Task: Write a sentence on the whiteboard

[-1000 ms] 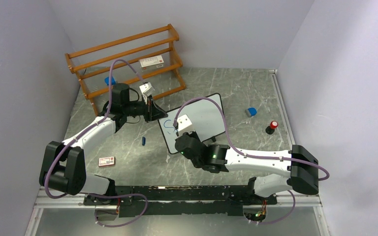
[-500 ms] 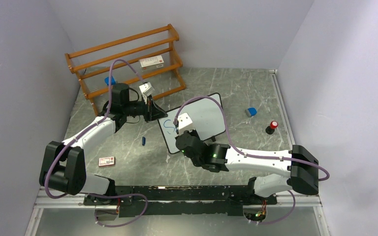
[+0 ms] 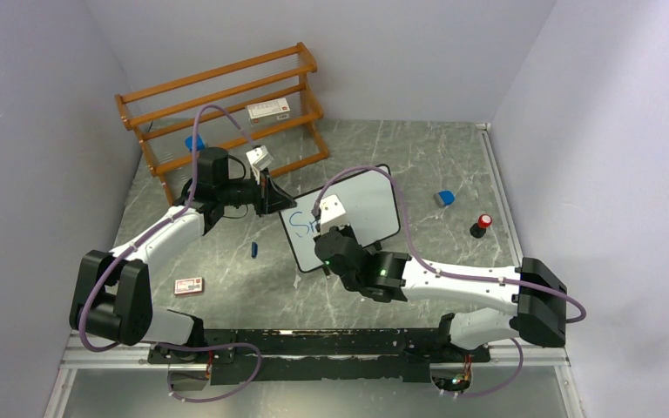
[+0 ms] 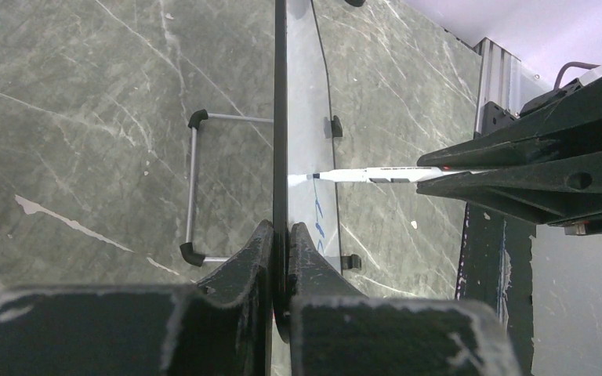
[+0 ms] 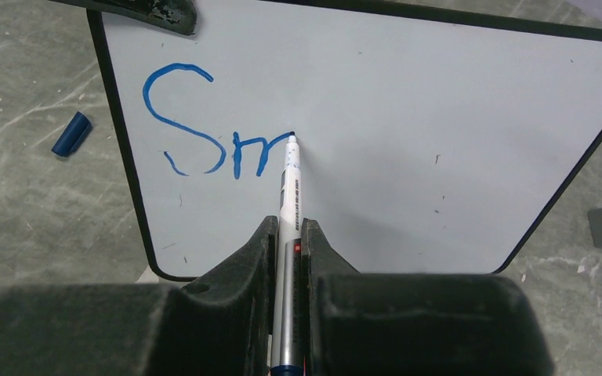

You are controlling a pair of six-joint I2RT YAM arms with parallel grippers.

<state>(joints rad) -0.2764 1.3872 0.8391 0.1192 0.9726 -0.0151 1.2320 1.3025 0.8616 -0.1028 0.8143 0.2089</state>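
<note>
My right gripper [image 5: 288,229] pinches the marker [image 5: 290,184], whose tip touches the whiteboard [image 5: 439,117] at the end of a blue "Sm", the only part of the sentence [image 5: 204,145] written. Ahead and right of the tip, white surface runs out to the black frame. My left gripper [image 4: 281,239] is clamped on the board's edge, just beyond the S. A blue cap [image 5: 71,133] lies off the frame to the left. From above, my right wrist hides the board's near edge.
</note>
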